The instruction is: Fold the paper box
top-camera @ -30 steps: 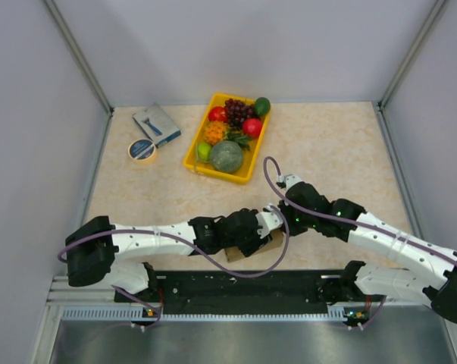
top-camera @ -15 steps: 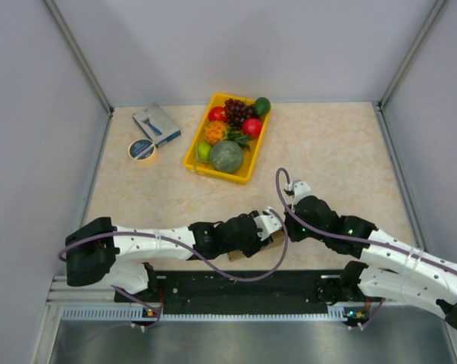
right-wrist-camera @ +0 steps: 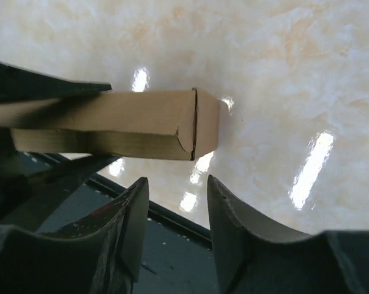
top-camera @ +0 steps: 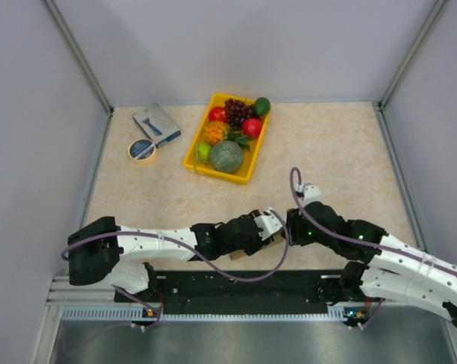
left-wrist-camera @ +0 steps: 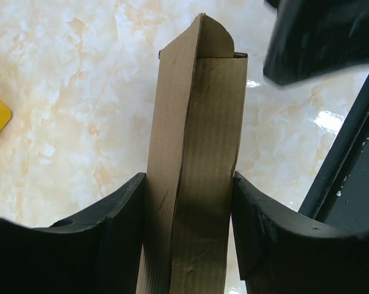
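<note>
Paper box (left-wrist-camera: pixel 193 171) clamped between left jaws, lower end cut off.

Paper box (left-wrist-camera: pixel 196 153): one, at the near edge of the worktop (top-camera: pixel 342 144).
Yellow tray (top-camera: pixel 217 172): one, at the far edge.
Fruit in the tray: seven pieces, namely one grape bunch (top-camera: pixel 239 110), two red fruits (top-camera: pixel 251 127), one melon (top-camera: pixel 226 156) and three smaller pieces.
Blue-grey box (top-camera: pixel 157 124): one, far left corner.
Tape roll (top-camera: pixel 142 149): one, just beside the blue-grey box.
Arms (top-camera: pixel 152 243): two.
</note>
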